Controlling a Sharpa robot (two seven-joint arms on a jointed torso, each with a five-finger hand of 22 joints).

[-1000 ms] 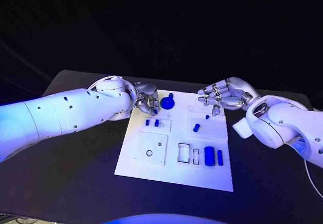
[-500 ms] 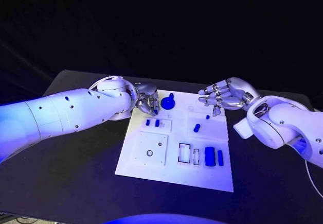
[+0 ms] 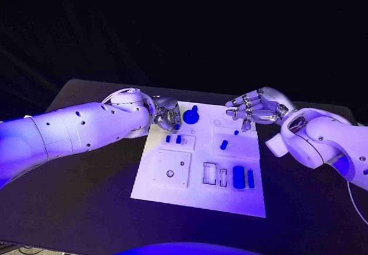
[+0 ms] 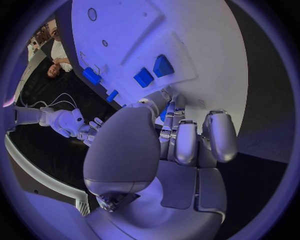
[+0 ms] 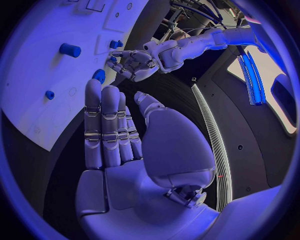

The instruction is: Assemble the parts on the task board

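On the black worktop (image 3: 79, 179) before me lies the white board (image 3: 198, 190), long side running away from me. My left hand (image 3: 166, 114) sits at its far left corner, fingers curled in. From the left wrist I see those fingers (image 4: 187, 142) bent down over the board's edge with a sliver of blue between them, but I cannot tell whether I am actually gripping anything. Just beside that hand, at the far end of the board, stands a large blue knob (image 3: 190, 116).

My right hand (image 3: 253, 110) hovers over the far right corner of the board, above the surface. From the right wrist its fingers (image 5: 103, 125) lie straight and close together, the thumb set apart, holding nothing.

Between the hands and me the parts are spread out. Two small blue pegs (image 3: 173, 139) stand side by side in a raised plate on the left half. A tilted blue pin (image 3: 223, 145) sits on the right half, with a tiny blue stub (image 3: 236, 133) just beyond it. Nearer to me, a fat blue block (image 3: 238, 177) and a thin blue bar (image 3: 251, 179) lie side by side, next to two outlined slots (image 3: 209, 173).
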